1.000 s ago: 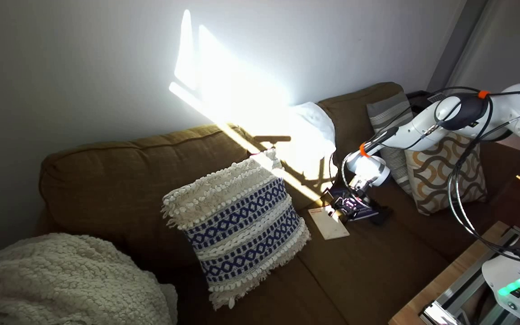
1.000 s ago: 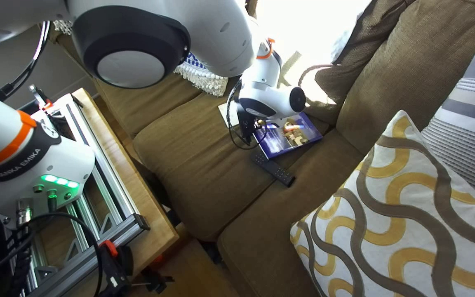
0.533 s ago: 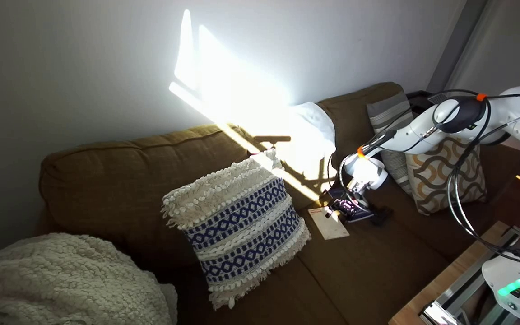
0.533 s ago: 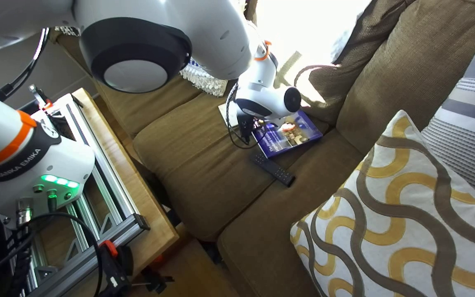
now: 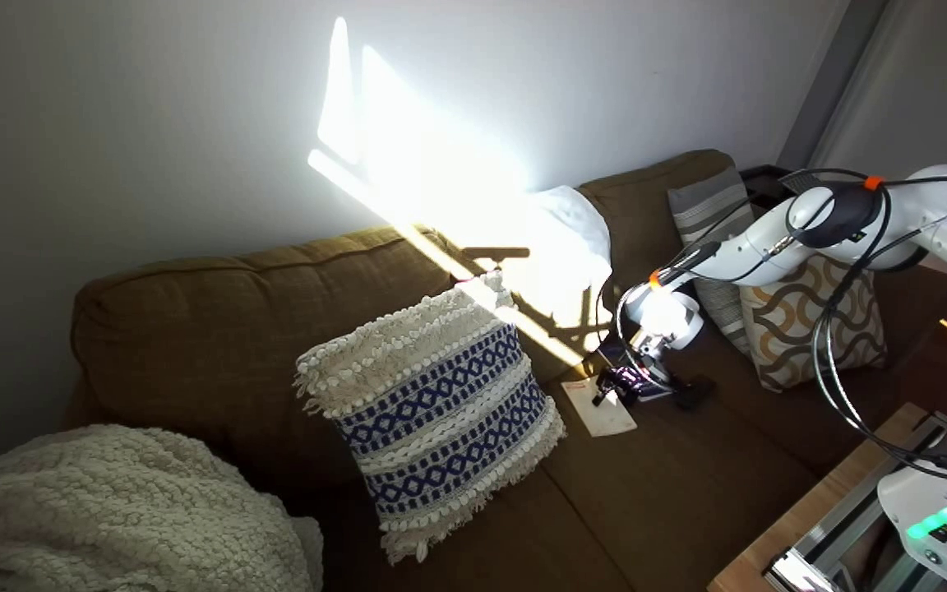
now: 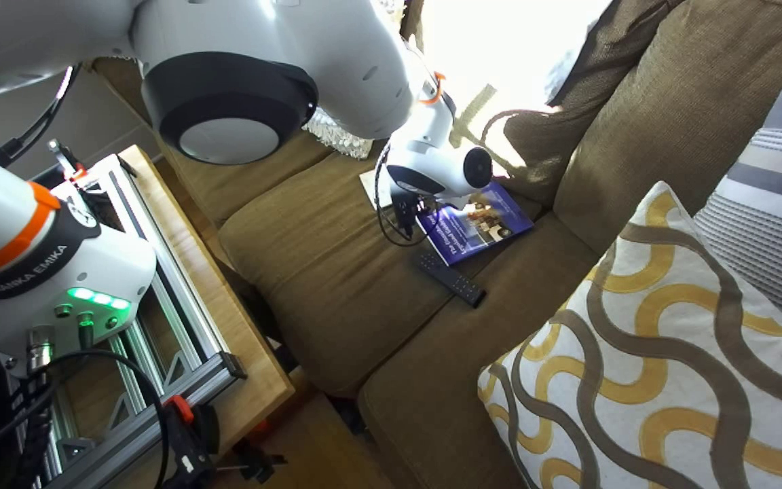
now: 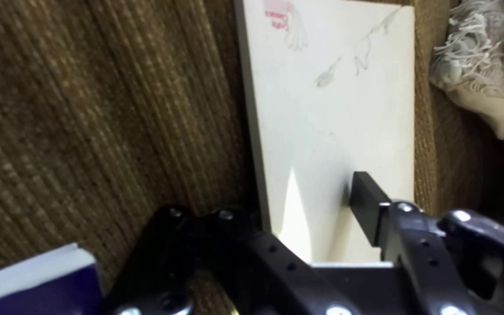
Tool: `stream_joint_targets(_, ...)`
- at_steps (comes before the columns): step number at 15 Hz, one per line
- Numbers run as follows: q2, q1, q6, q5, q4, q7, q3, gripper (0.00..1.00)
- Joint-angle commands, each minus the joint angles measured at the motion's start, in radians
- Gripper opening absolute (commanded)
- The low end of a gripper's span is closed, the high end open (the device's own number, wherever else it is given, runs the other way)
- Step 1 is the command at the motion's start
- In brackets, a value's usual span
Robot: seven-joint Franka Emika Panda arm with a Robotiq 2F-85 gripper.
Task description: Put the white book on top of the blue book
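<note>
White book (image 7: pixel 335 109) lies flat on couch (image 6: pixel 309 272), near blue book (image 6: pixel 476 221), unstacked. Gripper (image 7: pixel 300 214) spread, nothing pinched, one fingertip (image 7: pixel 368 208) apparently over the book, inside its edge. Risk: closing there likely skids across the top; pushing lower may just dent the couch.

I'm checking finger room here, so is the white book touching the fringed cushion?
Apart. In the wrist view, a strip of brown sofa runs between the white book and the fringed cushion.
</note>
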Motion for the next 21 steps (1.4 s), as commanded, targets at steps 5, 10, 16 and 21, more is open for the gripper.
stream_joint_targets(5, 0.007, -0.066, -0.014, -0.007, 0.013, -0.088, 0.049, 0.04)
stream_joint_targets(10, -0.087, -0.113, -0.043, -0.018, -0.057, -0.150, 0.040, 0.03)
stream_joint_targets(16, -0.208, -0.180, -0.054, -0.040, -0.124, -0.210, -0.005, 0.03)
stream_joint_targets(21, -0.250, -0.219, -0.093, -0.056, -0.112, -0.261, -0.048, 0.03)
